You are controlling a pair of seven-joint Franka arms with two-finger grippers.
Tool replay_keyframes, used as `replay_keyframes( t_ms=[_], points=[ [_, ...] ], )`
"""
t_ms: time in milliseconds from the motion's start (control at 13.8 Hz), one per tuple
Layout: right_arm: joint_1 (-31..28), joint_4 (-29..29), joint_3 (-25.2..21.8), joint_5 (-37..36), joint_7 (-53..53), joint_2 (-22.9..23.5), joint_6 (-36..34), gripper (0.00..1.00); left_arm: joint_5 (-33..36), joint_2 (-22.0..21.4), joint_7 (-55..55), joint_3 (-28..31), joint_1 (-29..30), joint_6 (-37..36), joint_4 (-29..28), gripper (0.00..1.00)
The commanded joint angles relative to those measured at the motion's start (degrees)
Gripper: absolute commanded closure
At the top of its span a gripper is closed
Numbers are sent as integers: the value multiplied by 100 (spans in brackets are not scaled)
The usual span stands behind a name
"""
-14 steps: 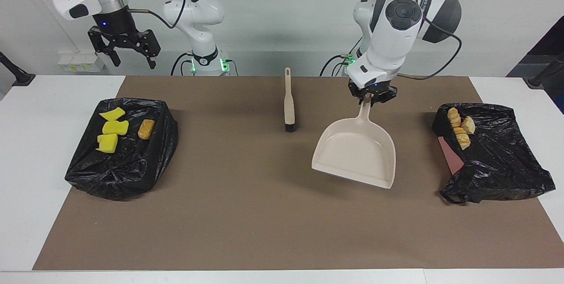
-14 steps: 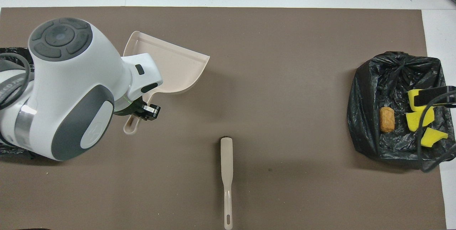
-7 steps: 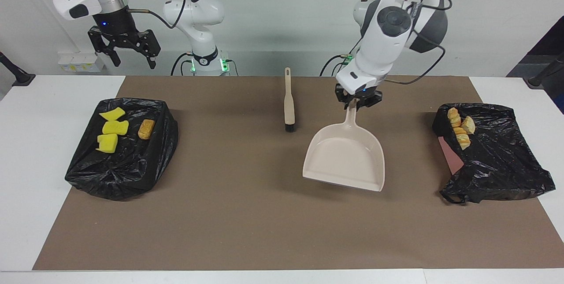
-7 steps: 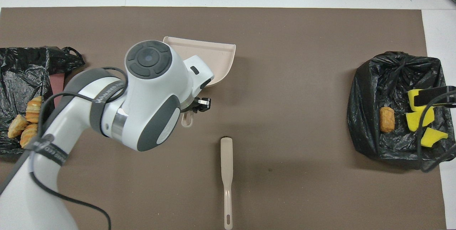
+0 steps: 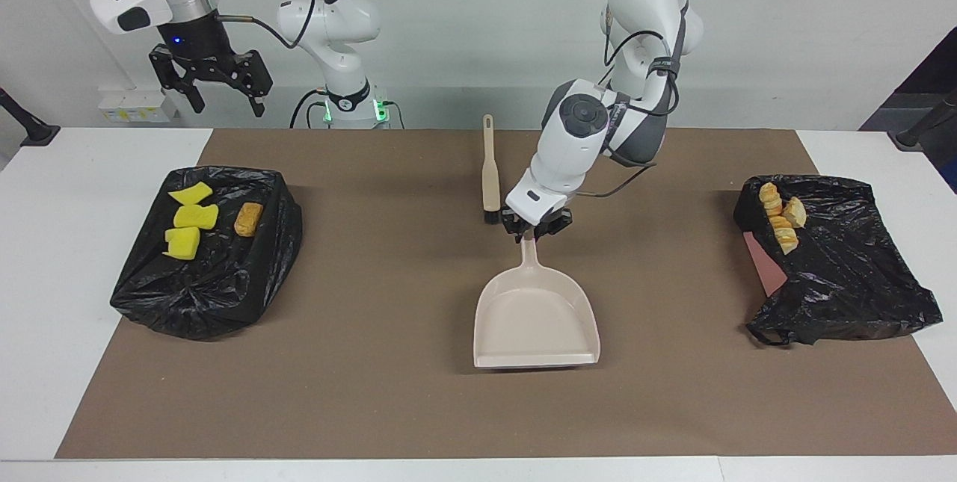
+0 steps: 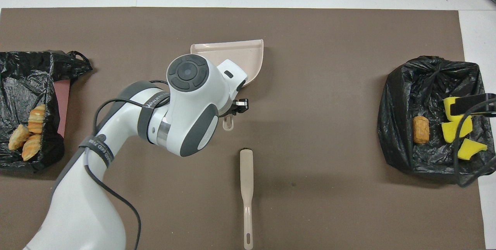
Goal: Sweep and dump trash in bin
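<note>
7 trash chunks lie well apart from both sets of jaws: 3 yellow pieces (image 5: 188,222) and 1 orange-brown piece (image 5: 248,219) on the black bag (image 5: 205,273) at the right arm's end of the bench (image 5: 419,392), 3 tan pieces (image 5: 780,217) on the other bag (image 5: 845,273). Left gripper (image 5: 535,232), jaws pinching the dustpan (image 5: 535,321) handle, is mid-bench beside the brush (image 5: 490,179). Right gripper (image 5: 211,82) waits raised, jaws spread.

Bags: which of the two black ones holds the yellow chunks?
The black bag at the right arm's end of the table: three yellow chunks and an orange-brown one lie on it. The other bag, at the left arm's end, holds only pale tan pieces.
</note>
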Motion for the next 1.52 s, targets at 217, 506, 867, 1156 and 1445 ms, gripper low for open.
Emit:
replay_keyframes(
  t_ms=[217,506,867,1156,1445],
  points=[
    [-26,-36,8,19,-94,-53,-16,0,-95,59,-406,126,-105,186,74,0],
    [-26,-36,8,19,-94,-53,-7,0,-16,-372,-362,267,176,-508,223,0],
    [-18,-36,8,19,-94,-53,-7,0,-68,-970,443,328,1141,-1141,320,0],
    [-26,-36,8,19,-94,-53,-16,0,-33,-1094,1525,346,1862,-1792,680,0],
    [-26,-36,8,19,-94,-53,-16,0,63,-1461,2791,416,2338,-2021,681,0]
  ],
)
